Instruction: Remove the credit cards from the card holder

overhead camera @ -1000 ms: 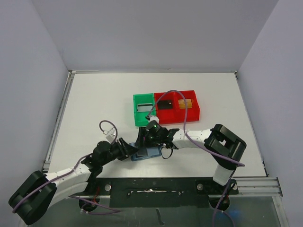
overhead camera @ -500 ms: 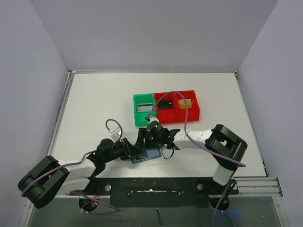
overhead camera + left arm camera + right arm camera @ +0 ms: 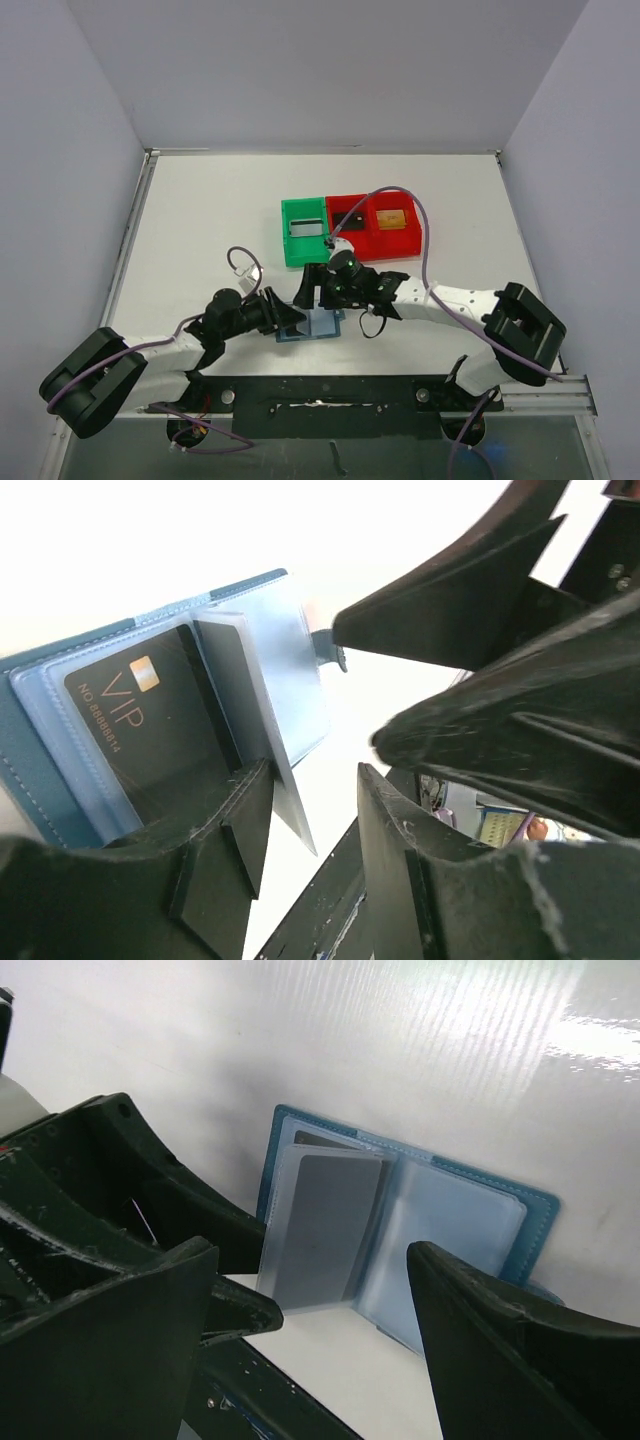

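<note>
Blue stitched card holder (image 3: 525, 1215) is lying open on the table (image 3: 200, 220), directly under both my grippers. One clear sleeve (image 3: 278, 1220) is standing up off the spine and is carrying a grey card (image 3: 325, 1225).

My left gripper (image 3: 315, 775) is sitting at that sleeve's lower corner with its jaws parted. The sleeve edge is leaning on one finger in the gap and the other finger is clear of it, so I'm not clamping anything as far as I can see. My right gripper (image 3: 312, 1250) is hovering above with jaws spread wide, gripping nothing, and the raised sleeve is sitting roughly centred between them.

A black VIP card (image 3: 130, 720) is sitting fully seated in the flat pocket just beyond my left jaws. Judging by this, no card is coming out yet.

My guess at the step in hand is turning the raised sleeve over with my left gripper.
- **Left jaws:** closing on plastic only, low by the spine. Squeezing the card itself would be pinning it in place.
- **Right jaws:** opening wide and moving up and away from the holder, empty.
- **Unknown:** I can't tell which sleeve edge is the open one.
- **Risk:** the holder is light, so it may be lifting or sliding along with the card.
</note>
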Motion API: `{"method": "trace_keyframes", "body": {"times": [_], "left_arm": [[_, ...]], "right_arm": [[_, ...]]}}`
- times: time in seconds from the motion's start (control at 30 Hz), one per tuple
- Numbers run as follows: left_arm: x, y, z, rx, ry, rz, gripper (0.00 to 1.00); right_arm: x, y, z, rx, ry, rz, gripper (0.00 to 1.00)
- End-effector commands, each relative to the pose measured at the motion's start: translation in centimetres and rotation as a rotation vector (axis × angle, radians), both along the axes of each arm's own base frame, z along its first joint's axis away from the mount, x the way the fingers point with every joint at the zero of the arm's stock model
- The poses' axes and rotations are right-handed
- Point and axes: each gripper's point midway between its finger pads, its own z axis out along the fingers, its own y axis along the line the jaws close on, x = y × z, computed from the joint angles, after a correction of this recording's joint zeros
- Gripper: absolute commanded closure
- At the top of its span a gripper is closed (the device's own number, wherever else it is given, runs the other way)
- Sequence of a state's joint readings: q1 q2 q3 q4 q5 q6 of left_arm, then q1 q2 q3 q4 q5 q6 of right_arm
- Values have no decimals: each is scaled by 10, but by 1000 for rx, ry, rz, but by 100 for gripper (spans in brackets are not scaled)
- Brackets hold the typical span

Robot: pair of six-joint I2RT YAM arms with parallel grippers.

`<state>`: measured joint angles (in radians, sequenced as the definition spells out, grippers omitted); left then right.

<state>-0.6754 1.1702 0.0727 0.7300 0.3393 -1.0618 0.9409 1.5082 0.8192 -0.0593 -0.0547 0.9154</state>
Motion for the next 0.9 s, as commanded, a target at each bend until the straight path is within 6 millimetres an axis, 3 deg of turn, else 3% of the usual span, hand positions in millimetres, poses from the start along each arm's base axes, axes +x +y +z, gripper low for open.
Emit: {"method": "trace_keyframes", "body": {"times": [0.0,0.2,0.4,0.63,0.87], "left_arm": [[10,-15,34,-69,-97,-34,61],[11,-33,34,-50,-96,-77,59],[6,-58,34,-38,-103,-129,56],[10,-38,25,76,-99,-57,50],[19,-11,16,155,-72,61,48]], "right_arm": [[14,-27,21,-32,-84,-107,22],[15,-57,26,-36,-112,-221,21],[10,-71,27,19,-116,-268,21],[8,-76,40,88,-174,-256,22],[5,-60,66,219,-285,-148,27]]}}
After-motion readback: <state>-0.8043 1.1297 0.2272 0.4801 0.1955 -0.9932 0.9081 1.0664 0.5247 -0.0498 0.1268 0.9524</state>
